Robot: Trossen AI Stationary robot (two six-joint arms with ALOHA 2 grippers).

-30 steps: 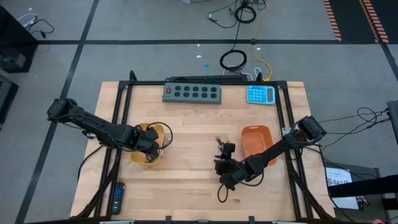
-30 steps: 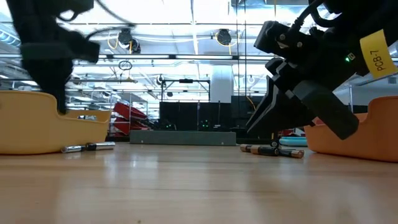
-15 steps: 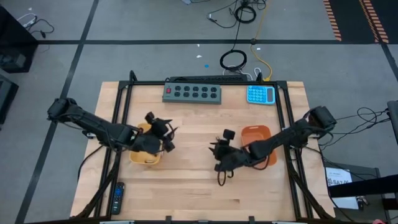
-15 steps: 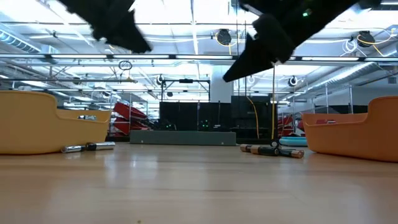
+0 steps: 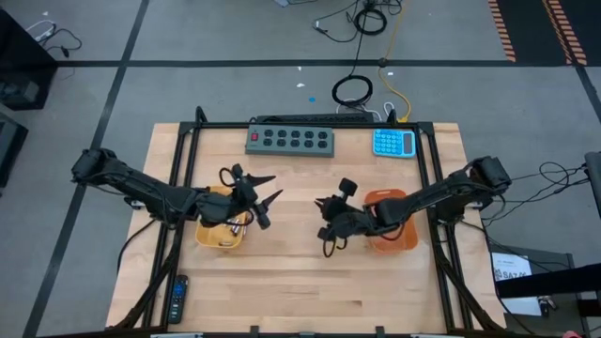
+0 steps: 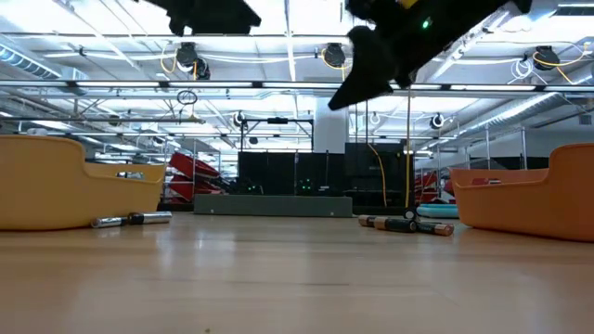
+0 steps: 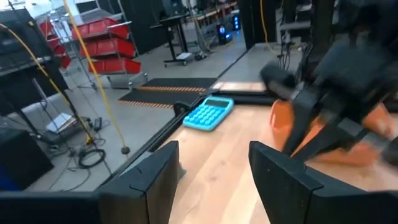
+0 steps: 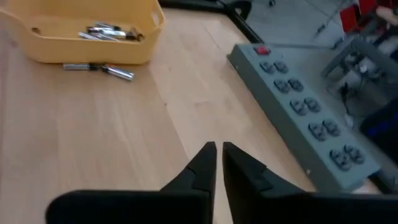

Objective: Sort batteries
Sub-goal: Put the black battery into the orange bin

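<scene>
High view. The left gripper (image 5: 266, 190) hangs above the desk (image 5: 300, 282) just beside the yellow tray (image 5: 222, 235), which sits near the desk's left edge. Its fingers stand wide apart and hold nothing. The right gripper (image 5: 326, 205) hangs near the middle of the desk, beside the orange tray (image 5: 399, 244), which sits toward the right edge. Both grippers are lifted clear of the wood, a position judged suitable for travel between a pickup and a tray. A power strip (image 5: 290, 140) and a blue calculator (image 5: 393, 143) lie along the far edge; a black remote (image 5: 177, 298) lies at the near left corner.

Low view. Both arms are raised off the desk. Two batteries (image 6: 132, 220) lie on the desk just beside the yellow tray (image 6: 65, 190), outside it. A second group of loose batteries (image 6: 406, 224) lies near the orange tray (image 6: 529, 199). Further batteries show inside the yellow tray above its rim. These loose items are judged not yet sorted.

Left wrist view. The left gripper's fingers (image 7: 149, 177) are spread wide with nothing between them. The calculator (image 7: 208, 113) and the orange tray (image 7: 281, 121) lie ahead, with the right arm in front of the tray.

Right wrist view. The right gripper (image 8: 218, 154) is nearly closed, only a narrow gap left; no battery shows between its tips. The yellow tray (image 8: 93, 40) holds several silvery batteries. Two more (image 8: 99, 69) lie against its outer wall. What the orange tray holds cannot be told.
</scene>
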